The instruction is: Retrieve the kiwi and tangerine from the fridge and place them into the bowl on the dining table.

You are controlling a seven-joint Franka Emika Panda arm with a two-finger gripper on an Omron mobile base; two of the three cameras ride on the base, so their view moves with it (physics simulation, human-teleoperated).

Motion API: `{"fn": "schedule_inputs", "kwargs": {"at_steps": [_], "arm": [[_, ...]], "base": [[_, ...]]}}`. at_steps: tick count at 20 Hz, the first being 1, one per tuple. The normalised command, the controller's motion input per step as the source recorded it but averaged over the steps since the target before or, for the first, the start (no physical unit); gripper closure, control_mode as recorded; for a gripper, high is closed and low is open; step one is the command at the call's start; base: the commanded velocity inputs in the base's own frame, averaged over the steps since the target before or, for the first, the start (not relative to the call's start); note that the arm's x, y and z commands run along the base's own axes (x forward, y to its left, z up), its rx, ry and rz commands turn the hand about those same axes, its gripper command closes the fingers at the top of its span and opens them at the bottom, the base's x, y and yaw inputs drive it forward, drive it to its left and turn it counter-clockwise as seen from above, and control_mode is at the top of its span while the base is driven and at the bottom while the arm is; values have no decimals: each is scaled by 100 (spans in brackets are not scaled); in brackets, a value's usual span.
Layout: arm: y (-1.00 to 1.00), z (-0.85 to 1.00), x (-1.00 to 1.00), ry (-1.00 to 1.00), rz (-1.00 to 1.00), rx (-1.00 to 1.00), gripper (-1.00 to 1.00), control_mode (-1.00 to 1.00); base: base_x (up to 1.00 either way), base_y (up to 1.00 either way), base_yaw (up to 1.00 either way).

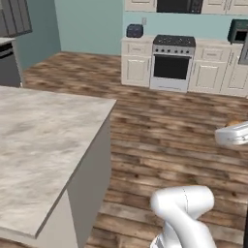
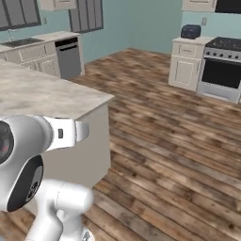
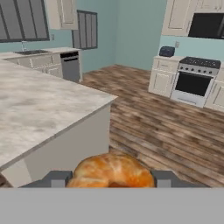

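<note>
Hand [image 3: 111, 180]: you see its two grey fingertips [image 3: 56, 178] at the bottom of the hand view, standing partly apart and closed against the sides of the tangerine.
Tangerine [image 3: 111, 170]: round and orange, held between your fingertips, high above the floor. In the left base view a sliver of orange [image 1: 234, 124] shows just over the white hand at the right edge.
Dining table [image 3: 39, 109]: ahead and to the left of the hand in the hand view, near but apart; beige marbled top, grey sides. The part you can see is bare.
Wooden floor [image 3: 166, 135]: below and ahead of the hand, running to the far cabinets.
Stove [image 3: 192, 81]: well ahead and to the right, steel front with a dark oven window, set among cream cabinets [image 3: 162, 77].
Toaster [image 3: 166, 51]: dark, on the counter just left of the stove.
Dishwasher [image 3: 70, 66]: far ahead to the left, beyond the table.
Writing: none that you can read on any appliance or surface.
</note>
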Motion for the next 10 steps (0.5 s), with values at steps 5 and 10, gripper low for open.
{"fn": "schedule_inputs", "kwargs": {"at_steps": [5, 10], "arm": [[0, 0, 0, 0, 0, 0, 100, 100], [0, 0, 0, 0, 0, 0, 100, 100]], "base": [[-64, 89, -6], [-27, 99, -9]]}}
